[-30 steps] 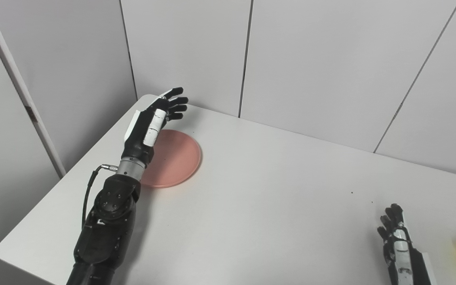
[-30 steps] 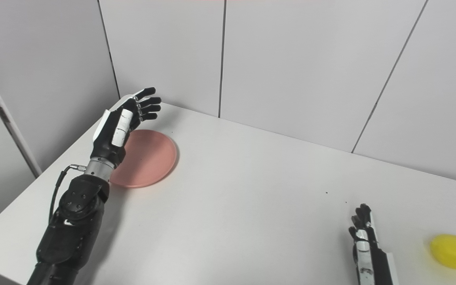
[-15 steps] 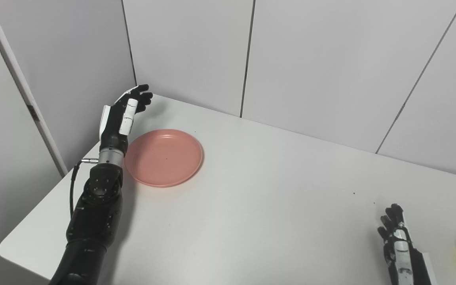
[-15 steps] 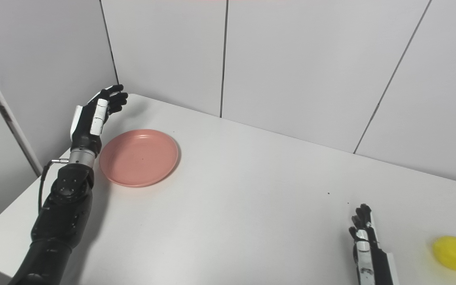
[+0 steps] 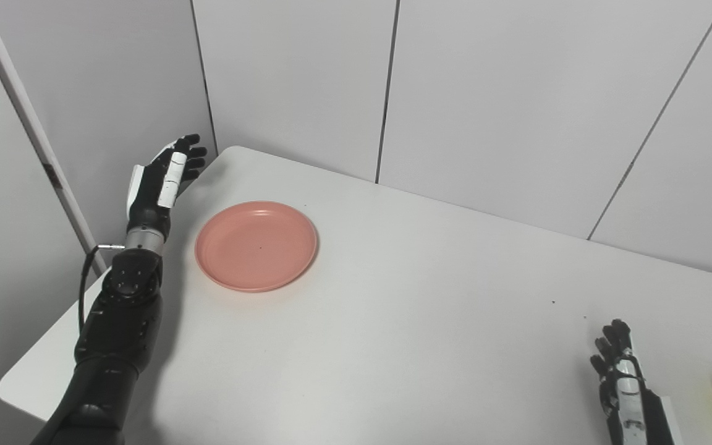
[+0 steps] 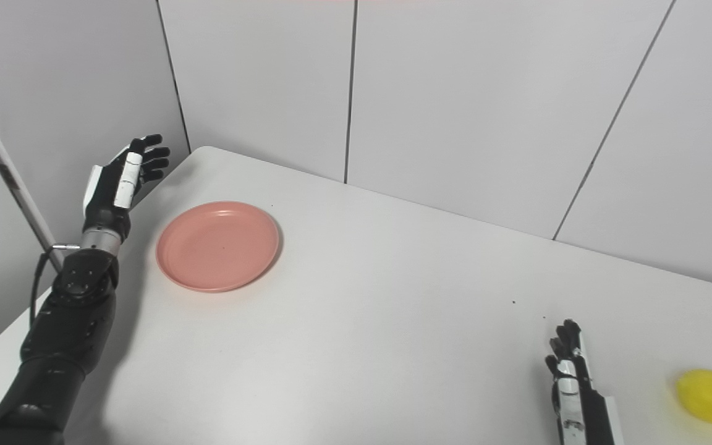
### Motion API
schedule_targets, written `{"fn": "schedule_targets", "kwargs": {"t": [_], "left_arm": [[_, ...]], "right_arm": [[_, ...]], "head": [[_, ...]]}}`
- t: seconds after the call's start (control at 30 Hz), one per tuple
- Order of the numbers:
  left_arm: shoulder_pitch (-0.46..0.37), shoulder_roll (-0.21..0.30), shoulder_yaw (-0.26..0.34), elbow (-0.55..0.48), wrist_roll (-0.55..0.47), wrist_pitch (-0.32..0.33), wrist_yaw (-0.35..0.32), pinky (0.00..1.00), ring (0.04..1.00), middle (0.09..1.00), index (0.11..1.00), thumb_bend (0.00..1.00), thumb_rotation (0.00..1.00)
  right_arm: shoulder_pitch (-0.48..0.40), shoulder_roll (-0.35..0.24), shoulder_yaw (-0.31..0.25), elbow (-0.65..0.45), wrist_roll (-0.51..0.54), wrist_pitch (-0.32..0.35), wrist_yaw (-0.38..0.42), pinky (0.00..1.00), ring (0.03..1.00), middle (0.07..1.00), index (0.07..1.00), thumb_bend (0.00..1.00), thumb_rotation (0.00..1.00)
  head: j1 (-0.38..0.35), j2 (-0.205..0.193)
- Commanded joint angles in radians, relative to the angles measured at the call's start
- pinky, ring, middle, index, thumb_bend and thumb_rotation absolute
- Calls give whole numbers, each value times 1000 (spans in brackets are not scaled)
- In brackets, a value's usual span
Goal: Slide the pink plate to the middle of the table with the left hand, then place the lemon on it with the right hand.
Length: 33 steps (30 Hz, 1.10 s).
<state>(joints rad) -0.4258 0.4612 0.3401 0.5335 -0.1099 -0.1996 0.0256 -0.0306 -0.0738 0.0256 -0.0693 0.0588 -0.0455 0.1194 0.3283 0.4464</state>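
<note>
Pink plate is seen flat on the counter at approx. 10 o'clock, far-left, not yet slid to the middle. Vs. 1 s ago, the left hand has been swung off the plate out to its 9 o'clock side, past the counter edge; fingers are spread, nothing held. Prob. a sideways push toward 3 o'clock is being set up. Right hand is rested at 5 o'clock, fingers extended, empty. Lemon lies beside it, at its 3 o'clock, untouched.
</note>
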Motion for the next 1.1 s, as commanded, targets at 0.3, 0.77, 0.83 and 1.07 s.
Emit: {"fn": "schedule_targets", "kwargs": {"t": [0.3, 0.77, 0.83, 1.07], "left_arm": [[-45, 33, 40, 207, -164, -78, -137, 738, 765, 771, 759, 816, 1000], [-24, -15, -4, 240, -174, -105, -167, 741, 772, 773, 767, 790, 1000], [-18, -27, -4, 227, -174, -101, -158, 742, 771, 770, 765, 782, 1000], [-4, -58, -12, 199, -166, -112, -155, 757, 778, 777, 772, 773, 1000]], "right_arm": [[-12, -3, -8, -37, 17, -20, 2, 1000, 1000, 1000, 1000, 337, 1000], [-10, -6, -9, -56, 6, -6, -5, 1000, 1000, 1000, 1000, 334, 1000], [-9, -6, -9, -59, 1, -4, -7, 1000, 1000, 1000, 1000, 339, 1000], [-7, -1, -8, -76, -4, 11, -11, 1000, 1000, 1000, 1000, 321, 1000]], "head": [[3, 7], [7, 17], [7, 20], [4, 22]]}}
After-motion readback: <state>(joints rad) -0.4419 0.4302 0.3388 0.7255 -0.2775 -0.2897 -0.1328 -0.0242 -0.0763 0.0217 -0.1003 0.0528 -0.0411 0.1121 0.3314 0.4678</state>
